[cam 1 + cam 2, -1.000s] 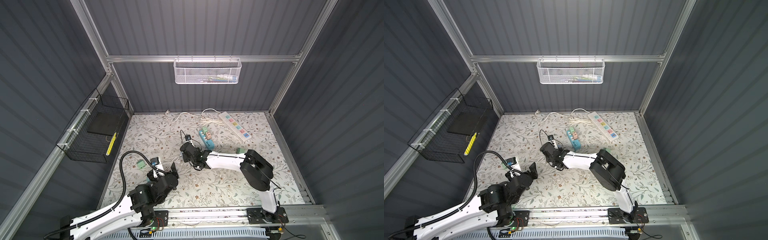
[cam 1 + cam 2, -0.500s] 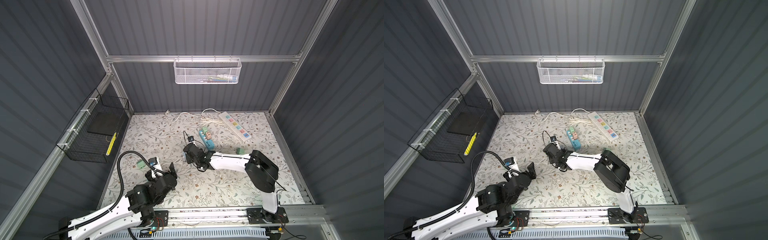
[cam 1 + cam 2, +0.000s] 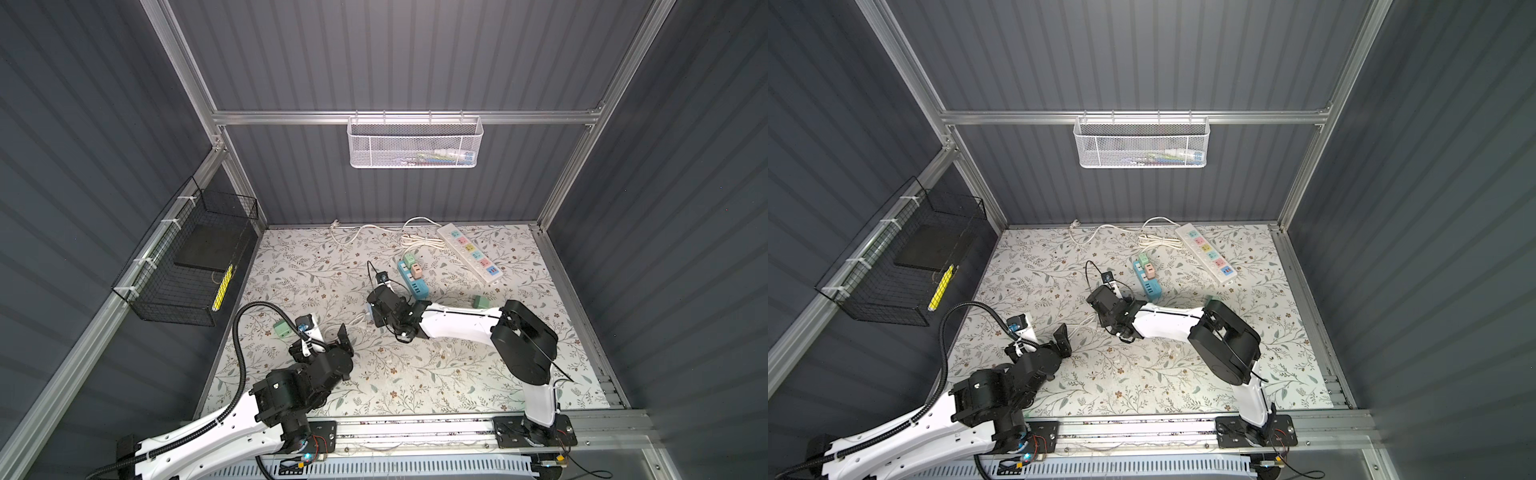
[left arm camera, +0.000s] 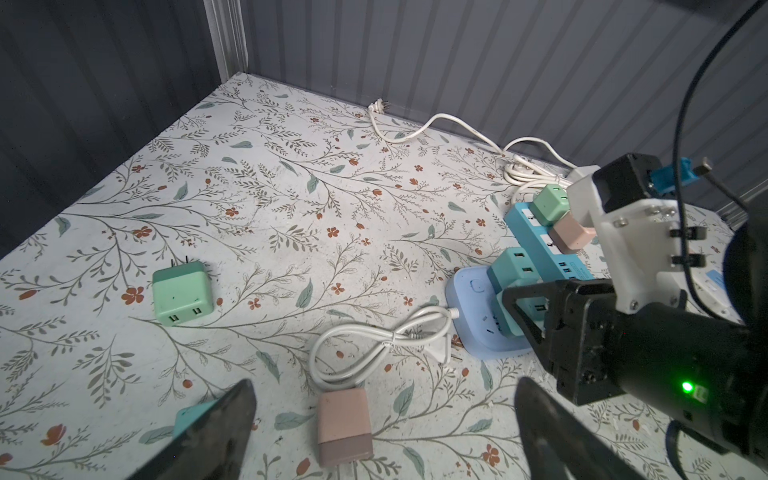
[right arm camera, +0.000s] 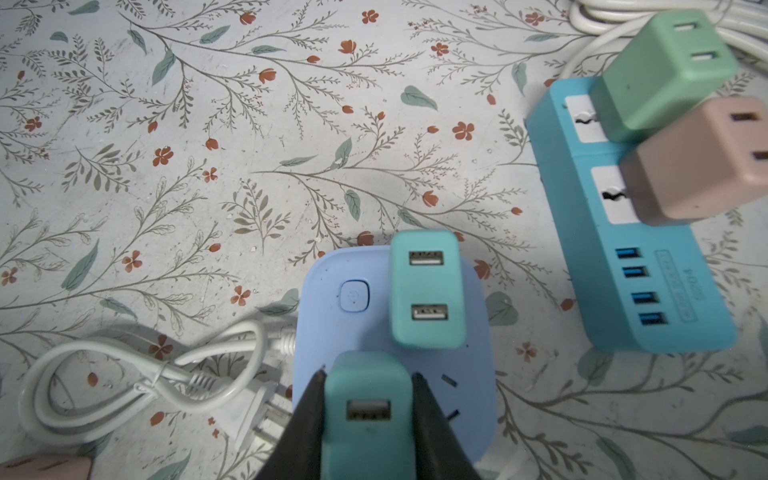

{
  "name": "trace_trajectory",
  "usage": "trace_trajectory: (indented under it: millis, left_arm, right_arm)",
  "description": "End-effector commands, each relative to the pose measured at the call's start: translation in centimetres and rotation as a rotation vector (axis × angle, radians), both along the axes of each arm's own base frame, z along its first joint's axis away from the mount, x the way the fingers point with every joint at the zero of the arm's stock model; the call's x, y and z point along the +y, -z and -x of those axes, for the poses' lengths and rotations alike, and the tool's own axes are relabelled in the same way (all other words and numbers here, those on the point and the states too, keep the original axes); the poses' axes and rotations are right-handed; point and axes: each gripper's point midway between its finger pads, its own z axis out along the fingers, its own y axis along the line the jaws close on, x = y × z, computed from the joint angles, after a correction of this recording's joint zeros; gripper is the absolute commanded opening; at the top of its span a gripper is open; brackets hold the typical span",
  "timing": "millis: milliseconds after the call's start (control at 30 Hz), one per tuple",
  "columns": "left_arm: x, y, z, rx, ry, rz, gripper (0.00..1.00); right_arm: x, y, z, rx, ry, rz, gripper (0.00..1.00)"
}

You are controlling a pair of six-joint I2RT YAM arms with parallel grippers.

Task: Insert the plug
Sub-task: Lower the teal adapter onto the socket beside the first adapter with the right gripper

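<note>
My right gripper (image 5: 368, 374) is shut on a teal USB plug (image 5: 368, 415) and holds it over the near part of the lavender socket block (image 5: 328, 332). The plug's prongs are hidden. A second teal plug (image 5: 426, 291) stands in the same block. In both top views the right gripper (image 3: 380, 311) (image 3: 1100, 309) is mid-mat. From the left wrist view the held plug (image 4: 509, 316) sits against the block (image 4: 473, 332). My left gripper (image 4: 386, 386) (image 3: 328, 336) is open and empty above a pink plug (image 4: 344, 428) lying on the mat.
A blue power strip (image 5: 623, 266) carries a green plug (image 5: 660, 66) and a pink plug (image 5: 702, 166). A white cord coil (image 4: 374, 345) lies by the block. A loose green plug (image 4: 181, 293) lies left of it. A white power strip (image 3: 469, 253) is at the back.
The right gripper with the teal plug has shifted slightly to the right. The left arm has shifted a little and stays open.
</note>
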Motion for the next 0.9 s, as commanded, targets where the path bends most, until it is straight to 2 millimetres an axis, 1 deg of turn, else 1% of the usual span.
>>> trace_trajectory:
  millis: [0, 167, 233, 400, 467, 533, 633, 733, 867]
  left_arm:
    - [0.7, -0.8, -0.1, -0.022, -0.034, 0.012, 0.97]
    - [0.9, -0.9, 0.0, -0.026, -0.034, 0.023, 0.97]
    - [1.0, -0.9, 0.0, -0.028, -0.035, 0.022, 0.97]
    - [0.7, -0.8, -0.1, -0.021, -0.03, 0.022, 0.97]
    - [0.5, -0.8, -0.1, -0.02, -0.03, 0.02, 0.97]
    - [0.4, -0.8, -0.1, -0.018, -0.028, 0.02, 0.97]
    - [0.3, -0.9, -0.2, -0.016, -0.027, 0.019, 0.97]
    - [0.1, -0.9, -0.3, -0.02, -0.024, 0.02, 0.97]
    - [0.0, -1.2, -0.3, -0.021, -0.021, 0.012, 0.97]
  right_arm:
    - [-3.8, 7.0, 2.6, 0.161, -0.015, 0.235, 0.15]
    - [-4.3, 8.6, 3.2, 0.195, -0.012, 0.249, 0.14]
    - [-4.7, 9.7, 3.5, 0.219, 0.009, 0.265, 0.14]
    - [-5.5, 11.9, 4.8, 0.265, 0.055, 0.264, 0.12]
    - [-5.8, 12.5, 5.3, 0.286, 0.081, 0.26, 0.12]
    - [-6.1, 12.4, 5.8, 0.267, 0.097, 0.251, 0.11]
    - [-6.2, 11.5, 6.1, 0.213, 0.105, 0.226, 0.12]
    - [-5.7, 11.6, 5.7, 0.23, 0.087, 0.216, 0.13]
    - [-4.5, 10.8, 4.9, 0.211, 0.053, 0.229, 0.19]
